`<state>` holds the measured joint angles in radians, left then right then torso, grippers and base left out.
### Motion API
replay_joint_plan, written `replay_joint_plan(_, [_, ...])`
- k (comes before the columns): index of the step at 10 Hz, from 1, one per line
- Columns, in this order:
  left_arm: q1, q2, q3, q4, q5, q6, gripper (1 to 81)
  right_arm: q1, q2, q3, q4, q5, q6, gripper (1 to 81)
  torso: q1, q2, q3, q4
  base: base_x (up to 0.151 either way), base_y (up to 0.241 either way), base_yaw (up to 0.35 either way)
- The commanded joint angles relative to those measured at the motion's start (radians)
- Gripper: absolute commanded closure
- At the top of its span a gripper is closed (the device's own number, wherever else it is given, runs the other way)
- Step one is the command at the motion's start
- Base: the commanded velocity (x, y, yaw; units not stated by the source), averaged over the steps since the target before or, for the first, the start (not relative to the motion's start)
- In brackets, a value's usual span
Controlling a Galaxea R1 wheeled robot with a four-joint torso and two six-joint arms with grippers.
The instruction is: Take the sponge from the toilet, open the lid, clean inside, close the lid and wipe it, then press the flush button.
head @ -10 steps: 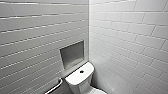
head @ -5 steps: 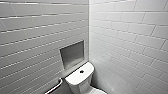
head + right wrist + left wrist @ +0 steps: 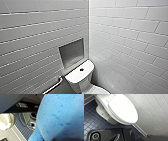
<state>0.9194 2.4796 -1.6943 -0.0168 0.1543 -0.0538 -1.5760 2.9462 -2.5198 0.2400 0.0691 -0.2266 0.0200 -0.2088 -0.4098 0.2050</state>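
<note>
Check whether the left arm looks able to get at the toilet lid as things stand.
Probably yes: the lid lies closed and bare, close in the left wrist view, with nothing on it or in the way.

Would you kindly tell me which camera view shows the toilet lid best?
The left wrist view: the lid lies closed, nearly whole. The head view gives the tank and just a white sliver below it. In the right wrist view the sponge sits close before the lens.
</note>
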Motion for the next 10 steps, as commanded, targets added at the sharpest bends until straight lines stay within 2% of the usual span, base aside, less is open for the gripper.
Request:
replay_joint_plan(1, [-0.318,-0.069,0.169,-0.146,0.185,-0.012,1.0,0.018,0.001,0.017,-0.001,-0.074,0.0,81.1,0.0,0.0,-0.028,0.0,0.0,0.0,0.0])
replay_joint_plan(2, [-0.369,-0.068,0.177,-0.178,0.197,-0.014,1.0,0.018,0.001,0.017,-0.001,-0.074,0.0,81.1,0.0,0.0,-0.009,0.0,0.0,0.0,0.0])
replay_joint_plan(7, [-0.619,-0.025,0.157,-0.333,0.234,-0.014,1.0,0.018,0.003,0.017,-0.002,-0.074,0.0,81.1,0.002,0.001,-0.015,0.0,0.0,0.0,0.0])
replay_joint_plan(10, [-0.726,0.07,0.008,-0.376,0.263,-0.014,1.0,0.017,0.004,0.021,-0.005,-0.074,0.0,81.1,0.002,0.001,-0.016,0.0,0.0,0.0,0.0])
